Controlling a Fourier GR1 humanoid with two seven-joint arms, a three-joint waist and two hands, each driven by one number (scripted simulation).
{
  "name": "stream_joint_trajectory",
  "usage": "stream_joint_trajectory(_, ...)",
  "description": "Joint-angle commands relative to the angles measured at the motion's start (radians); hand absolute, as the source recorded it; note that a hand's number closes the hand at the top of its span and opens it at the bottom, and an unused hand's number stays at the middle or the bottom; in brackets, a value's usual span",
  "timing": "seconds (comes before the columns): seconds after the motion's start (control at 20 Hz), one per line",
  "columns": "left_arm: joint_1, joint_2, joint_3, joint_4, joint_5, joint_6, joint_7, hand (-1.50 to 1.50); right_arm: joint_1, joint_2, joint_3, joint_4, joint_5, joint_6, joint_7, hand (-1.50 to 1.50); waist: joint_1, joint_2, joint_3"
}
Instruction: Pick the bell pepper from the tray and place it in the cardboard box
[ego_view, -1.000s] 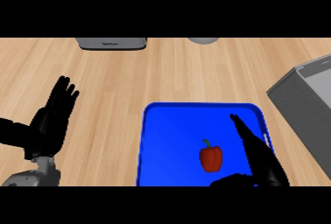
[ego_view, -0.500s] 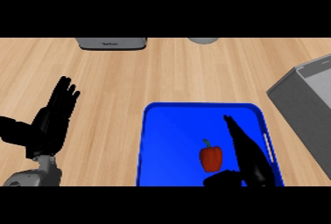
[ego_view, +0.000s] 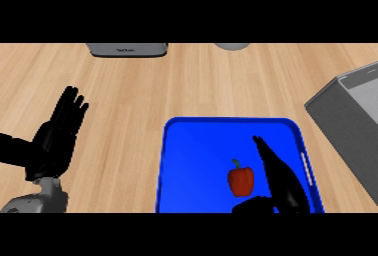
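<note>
From the head view, the red bell pepper (ego_view: 241, 181) lies near the blue tray's (ego_view: 192, 150) middle, the right hand (ego_view: 280, 177) straight-fingered just beside it at 3 o'clock, the grey box (ego_view: 347, 125) beyond the tray's 3 o'clock rim, the left hand (ego_view: 55, 140) resting open over bare wood at 9 o'clock.

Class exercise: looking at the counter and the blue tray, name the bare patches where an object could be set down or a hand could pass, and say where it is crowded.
Bare wood runs between the left robot hand and the blue tray, and across the counter above the tray up to the grey appliance. The tray's upper left half is bare too. It is crowded at the tray's lower right, where the right robot hand sits beside the bell pepper, near the grey box.
</note>
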Motion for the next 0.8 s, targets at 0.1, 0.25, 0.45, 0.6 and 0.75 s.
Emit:
stream_joint_trajectory(0.1, -0.020, -0.001, 0.030, 0.088, -0.004, -0.036, -0.073, 0.00, -0.049, 0.018, -0.063, 0.041, -0.014, 0.033, -0.010, -1.50, -0.001, 0.000, 0.000)
stream_joint_trajectory(0.25, -0.027, -0.013, 0.013, 0.039, -0.022, -0.006, 0.001, 0.00, -0.030, 0.061, -0.001, 0.091, 0.040, -0.005, -0.033, -1.50, 0.000, 0.000, 0.000)
stream_joint_trajectory(0.45, -0.068, -0.045, 0.009, 0.161, -0.045, -0.002, -0.100, 0.00, -0.033, 0.064, -0.014, 0.102, 0.043, 0.007, -0.027, -1.50, -0.002, 0.001, 0.000)
stream_joint_trajectory(0.6, -0.007, -0.011, 0.030, 0.030, -0.018, -0.028, -0.028, 0.00, -0.041, 0.069, -0.026, 0.185, 0.054, -0.025, -0.104, -1.50, 0.001, 0.000, 0.000)
stream_joint_trajectory(0.75, -0.076, -0.017, 0.037, 0.084, -0.026, -0.009, -0.028, 0.00, -0.041, 0.047, -0.046, 0.216, 0.063, -0.038, -0.151, -1.50, -0.001, 0.001, 0.000)
